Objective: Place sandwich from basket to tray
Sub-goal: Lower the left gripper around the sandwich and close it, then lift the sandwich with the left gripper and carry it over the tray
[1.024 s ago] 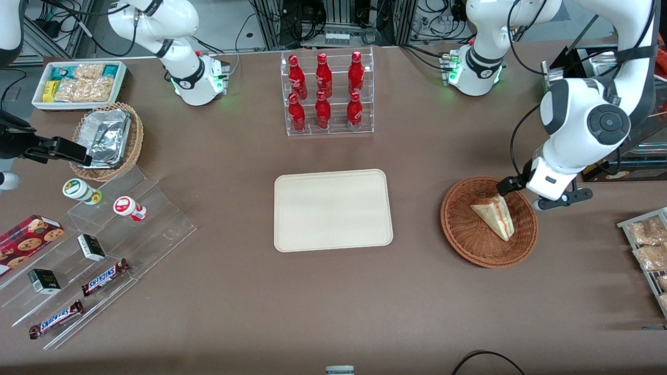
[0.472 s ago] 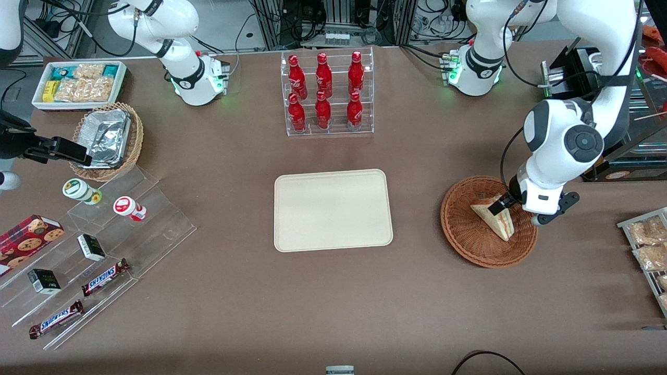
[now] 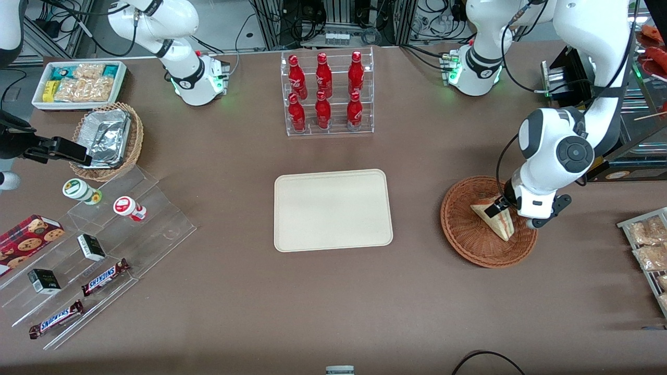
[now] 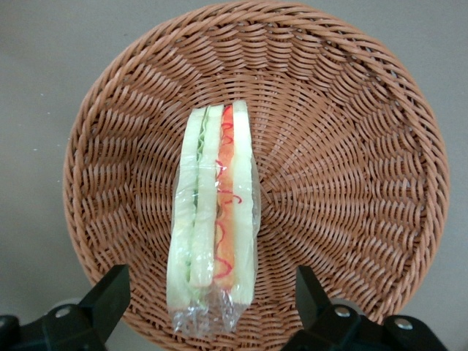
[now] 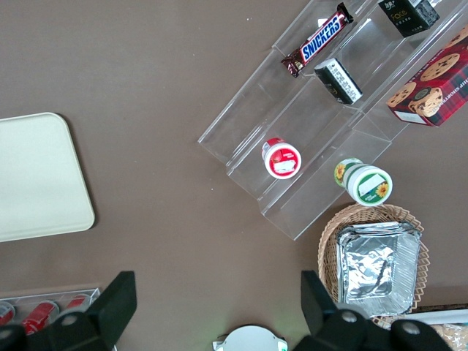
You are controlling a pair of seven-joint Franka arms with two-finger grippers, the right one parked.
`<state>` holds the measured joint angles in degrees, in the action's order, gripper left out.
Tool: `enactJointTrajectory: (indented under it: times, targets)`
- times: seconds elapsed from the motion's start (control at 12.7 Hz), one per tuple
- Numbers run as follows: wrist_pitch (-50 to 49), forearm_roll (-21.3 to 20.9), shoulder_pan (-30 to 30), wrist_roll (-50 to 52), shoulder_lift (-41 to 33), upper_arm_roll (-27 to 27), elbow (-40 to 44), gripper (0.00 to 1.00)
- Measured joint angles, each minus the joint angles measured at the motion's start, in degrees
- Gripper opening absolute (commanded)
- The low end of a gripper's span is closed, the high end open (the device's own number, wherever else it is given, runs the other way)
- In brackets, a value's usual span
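Observation:
The clear-wrapped sandwich (image 3: 499, 223) lies on its side in the reddish-brown basket (image 3: 458, 239), toward the working arm's end of the table. In the left wrist view the sandwich (image 4: 213, 219) shows white bread with red and pale green filling on the basket weave (image 4: 344, 183). My left gripper (image 3: 501, 207) hangs low over the basket, above the wedge's wide end. That gripper (image 4: 210, 303) is open: its black fingers (image 4: 110, 296) stand on either side of the sandwich's wrapped end, apart from it. The cream tray (image 3: 332, 210) lies flat at the table's middle, and two corners of the tray (image 5: 36, 175) show in the right wrist view.
An acrylic rack of red bottles (image 3: 326, 94) stands farther from the camera than the tray. A wire rack of snack packets (image 3: 649, 250) sits at the working arm's table edge. A tan basket with foil containers (image 3: 107, 139), a white snack bin (image 3: 78, 83) and an acrylic step shelf (image 3: 104, 250) are at the parked arm's end.
My left gripper has come down from the basket's rim to just above the sandwich's wide end. The sandwich and basket have not moved.

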<state>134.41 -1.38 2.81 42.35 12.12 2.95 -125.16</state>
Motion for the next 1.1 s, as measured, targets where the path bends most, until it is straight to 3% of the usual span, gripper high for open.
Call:
enactJointTrajectory:
  times: [0.39, 0.47, 0.55, 0.63, 0.71, 1.1]
  targets:
    - [2.59, 0.04, -0.23, 0.18, 3.3, -0.11, 0.0, 1.0]
    - [3.05, 0.04, -0.25, 0.21, 3.73, -0.17, 0.0, 0.77]
    - [3.15, 0.07, -0.26, 0.44, 4.01, -0.21, 0.0, 0.33]
    - [3.15, 0.08, -0.27, 1.17, 4.17, -0.21, 0.0, 0.05]
    - [3.14, 0.08, -0.26, 1.85, 4.25, -0.21, 0.0, 0.0]
    - [1.14, 0.06, -0.16, 2.29, 4.19, -0.05, 1.08, 0.0]
